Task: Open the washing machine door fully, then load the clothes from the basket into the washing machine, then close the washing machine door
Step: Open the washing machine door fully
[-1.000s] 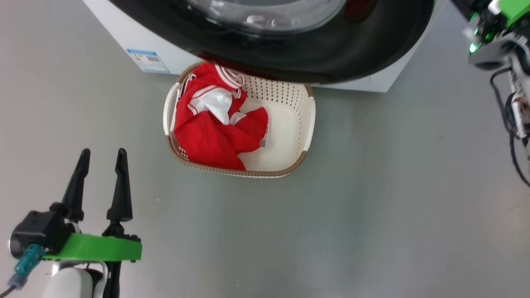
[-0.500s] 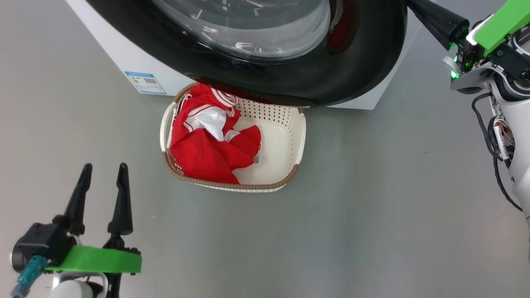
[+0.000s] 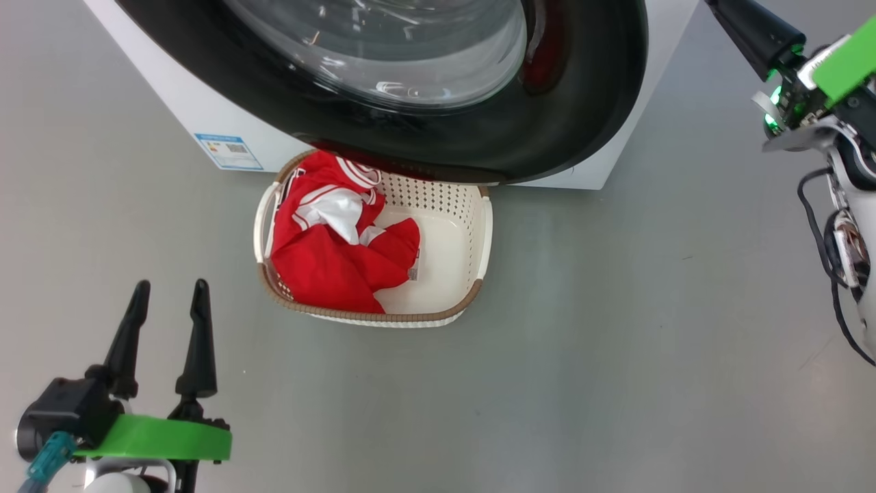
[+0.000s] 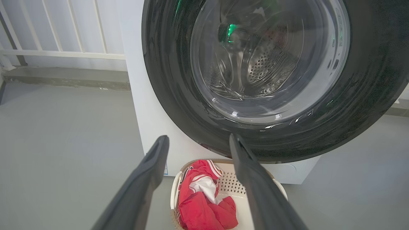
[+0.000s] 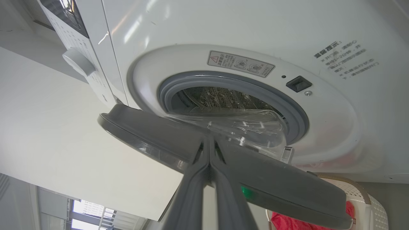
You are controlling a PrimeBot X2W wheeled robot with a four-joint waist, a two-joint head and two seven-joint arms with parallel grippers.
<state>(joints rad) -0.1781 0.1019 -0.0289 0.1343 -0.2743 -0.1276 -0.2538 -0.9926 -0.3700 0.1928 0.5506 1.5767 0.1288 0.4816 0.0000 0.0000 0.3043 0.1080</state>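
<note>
With my right gripper shut and its tips at the half-open washing machine door mid-frame, I'd push its inner face steadily outward, left gripper spread open lower left.

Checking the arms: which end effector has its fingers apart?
The left end effector, fingers apart; the right end effector has them pressed together at the washing machine door.

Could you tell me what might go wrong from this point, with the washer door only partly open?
1. The shut right gripper only presses on the inner face of the washing machine door, gripping nothing, so it could slide off.
2. The door overhangs the far rim of the basket; unless swung wider, it may hinder lifting out the clothes, which reach up to that rim.
</note>
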